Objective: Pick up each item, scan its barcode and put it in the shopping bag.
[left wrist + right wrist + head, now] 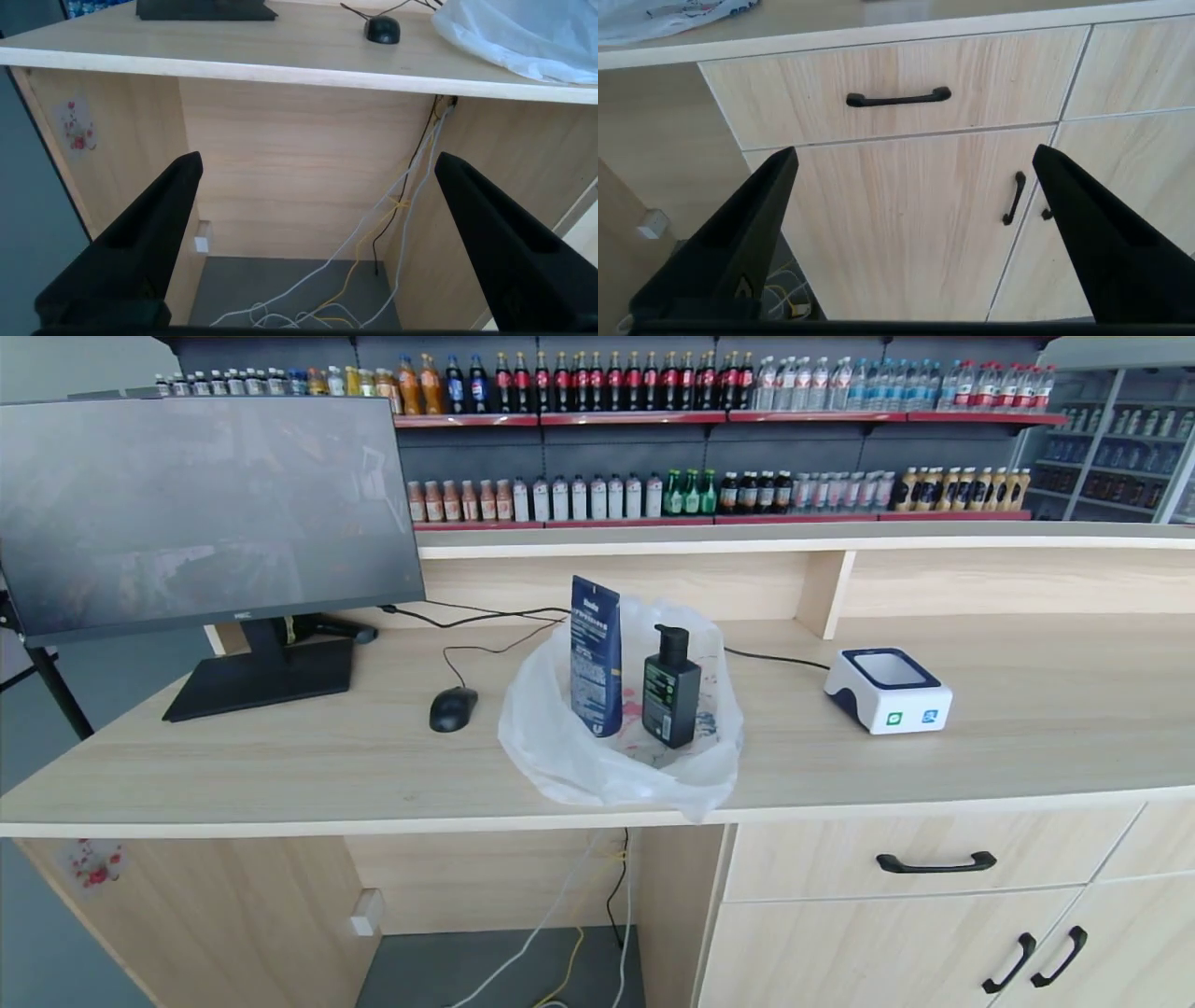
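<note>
Left fingers, right fingers spread apart; blue pouch, pump bottle stand upright inside shopping bag.

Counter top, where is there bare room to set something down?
Widest bare wood lies right of the barcode scanner, toward the end of the counter. Another patch runs along the front edge, before the monitor stand and mouse. Crowded: the middle, where the shopping bag holds pouch and pump bottle.
</note>
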You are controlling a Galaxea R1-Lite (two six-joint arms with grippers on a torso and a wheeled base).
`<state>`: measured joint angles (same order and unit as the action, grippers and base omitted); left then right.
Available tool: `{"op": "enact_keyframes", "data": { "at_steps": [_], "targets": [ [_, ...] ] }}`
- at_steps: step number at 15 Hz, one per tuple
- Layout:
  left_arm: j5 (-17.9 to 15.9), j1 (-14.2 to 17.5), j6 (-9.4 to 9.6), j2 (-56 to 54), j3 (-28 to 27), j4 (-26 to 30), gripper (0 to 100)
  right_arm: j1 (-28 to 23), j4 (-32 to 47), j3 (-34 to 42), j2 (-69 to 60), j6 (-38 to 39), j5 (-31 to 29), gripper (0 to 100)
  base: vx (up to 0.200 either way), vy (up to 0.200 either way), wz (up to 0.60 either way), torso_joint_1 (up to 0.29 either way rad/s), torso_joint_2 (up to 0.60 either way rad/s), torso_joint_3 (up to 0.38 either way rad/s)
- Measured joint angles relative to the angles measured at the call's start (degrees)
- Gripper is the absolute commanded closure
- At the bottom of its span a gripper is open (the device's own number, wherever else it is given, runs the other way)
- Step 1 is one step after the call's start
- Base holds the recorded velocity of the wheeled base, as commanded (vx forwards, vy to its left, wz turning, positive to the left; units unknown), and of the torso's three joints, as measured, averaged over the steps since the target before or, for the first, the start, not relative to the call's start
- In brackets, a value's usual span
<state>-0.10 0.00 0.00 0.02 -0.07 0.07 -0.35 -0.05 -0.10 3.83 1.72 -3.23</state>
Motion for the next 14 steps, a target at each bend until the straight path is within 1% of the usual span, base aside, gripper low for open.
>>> {"op": "enact_keyframes", "data": {
  "at_steps": [1,2,3,4,5,7,9,11,14],
  "targets": [
    [0.0,0.0,0.10,0.0,0.0,0.0,0,0.5,0.0,0.0,-1.1,0.0,0.0,0,-0.200,0.000,0.00,-0.002,0.01,0.007],
    [0.0,0.0,0.89,0.0,0.0,0.0,0,0.5,0.0,0.0,-2.0,0.2,0.0,0,-0.200,0.000,0.00,0.002,0.01,-0.002],
    [-0.2,0.0,2.97,0.0,0.0,0.1,0,0.5,0.0,0.0,-2.6,0.2,0.0,0,-0.200,-0.200,0.00,0.012,0.00,0.002],
    [-0.3,-0.2,3.88,0.0,0.0,0.4,0,0.5,0.0,0.0,-3.1,0.1,0.0,0,-0.200,-0.200,0.00,0.007,0.00,-0.002],
    [-0.3,-0.2,3.52,0.0,0.0,0.4,0,0.5,0.0,0.0,-3.4,-0.2,0.0,0,-0.200,-0.200,0.00,0.002,0.00,0.007],
    [-0.2,-0.2,1.96,0.0,0.0,0.4,0,0.5,-0.1,0.0,-3.7,-0.4,0.1,0,-0.200,-0.200,0.00,0.002,0.00,0.002],
    [-0.3,0.0,1.80,0.0,0.0,0.4,0,0.6,0.0,0.0,-3.8,-0.1,0.0,0,-0.200,-0.200,0.00,0.007,0.00,-0.002],
    [-0.2,-0.2,2.23,0.0,0.0,0.4,0,0.5,0.0,0.0,-3.8,-0.1,0.0,0,-0.200,-0.200,0.00,0.002,0.00,-0.002],
    [-0.3,0.0,1.66,0.0,0.0,0.4,0,0.5,0.0,0.0,-3.8,-0.2,0.0,0,0.000,-0.200,0.00,0.001,0.00,0.004]
  ]
}}
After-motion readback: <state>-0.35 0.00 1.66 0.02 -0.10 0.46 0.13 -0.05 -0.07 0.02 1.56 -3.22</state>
